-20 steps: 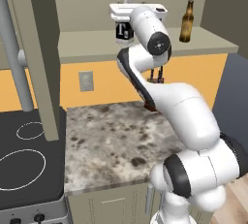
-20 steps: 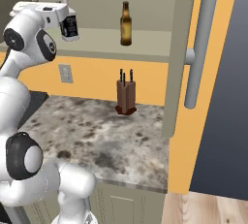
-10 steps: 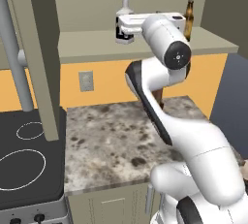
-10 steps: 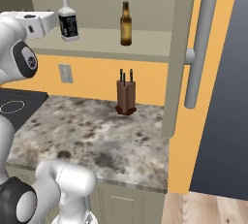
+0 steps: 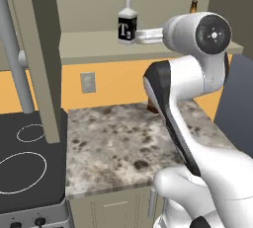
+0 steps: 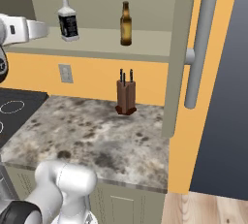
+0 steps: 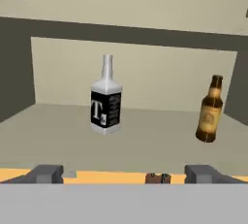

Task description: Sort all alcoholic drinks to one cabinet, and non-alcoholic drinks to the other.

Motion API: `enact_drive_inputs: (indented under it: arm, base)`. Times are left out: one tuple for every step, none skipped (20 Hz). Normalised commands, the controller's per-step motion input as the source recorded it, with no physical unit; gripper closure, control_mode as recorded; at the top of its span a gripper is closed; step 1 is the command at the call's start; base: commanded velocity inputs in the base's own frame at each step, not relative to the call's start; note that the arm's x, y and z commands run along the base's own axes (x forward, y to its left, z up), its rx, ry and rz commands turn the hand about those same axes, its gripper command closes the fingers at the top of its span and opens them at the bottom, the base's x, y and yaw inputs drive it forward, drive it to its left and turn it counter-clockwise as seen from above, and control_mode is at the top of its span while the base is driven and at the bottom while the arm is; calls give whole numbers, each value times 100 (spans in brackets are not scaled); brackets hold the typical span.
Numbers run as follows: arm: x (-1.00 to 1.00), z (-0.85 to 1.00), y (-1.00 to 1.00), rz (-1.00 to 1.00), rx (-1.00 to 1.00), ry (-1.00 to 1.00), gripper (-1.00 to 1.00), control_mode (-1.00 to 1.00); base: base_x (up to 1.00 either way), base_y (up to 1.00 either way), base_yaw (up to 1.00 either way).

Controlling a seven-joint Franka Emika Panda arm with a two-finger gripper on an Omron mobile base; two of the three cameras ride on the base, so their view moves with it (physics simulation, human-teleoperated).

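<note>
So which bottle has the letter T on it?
Look in the open cabinet above the speckled stone counter. Two bottles stand apart on its shelf. Yours is the square clear bottle with the black label, left of the slim brown beer bottle.

Premises: a rendered domestic kitchen. Evidence: speckled granite countertop [image 6: 101, 131] over beige base cabinets [image 5: 116, 207]; black glass cooktop [image 5: 29, 165] with ring markings; wooden knife block [image 6: 126, 97] against an orange backsplash [image 5: 116, 81] carrying a wall outlet [image 5: 88, 82]; open upper cabinet shelf [image 7: 126, 143] holding bottles; long bar door handle [image 6: 198, 48].
</note>
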Motion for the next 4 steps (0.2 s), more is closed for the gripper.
enact_drive_inputs:
  arm:
    - [-76, -46, -17, -7, 0, 48, -100, -100]
    - [-71, -54, -17, -7, 0, 49, -100, -100]
    - [-70, -64, -19, -6, 0, 47, -100, -100]
    - [-69, -69, -19, -6, 0, 46, -100, -100]
  base:
    - [0, 0, 0]
    - [0, 0, 0]
    - [0, 0, 0]
    - [0, 0, 0]
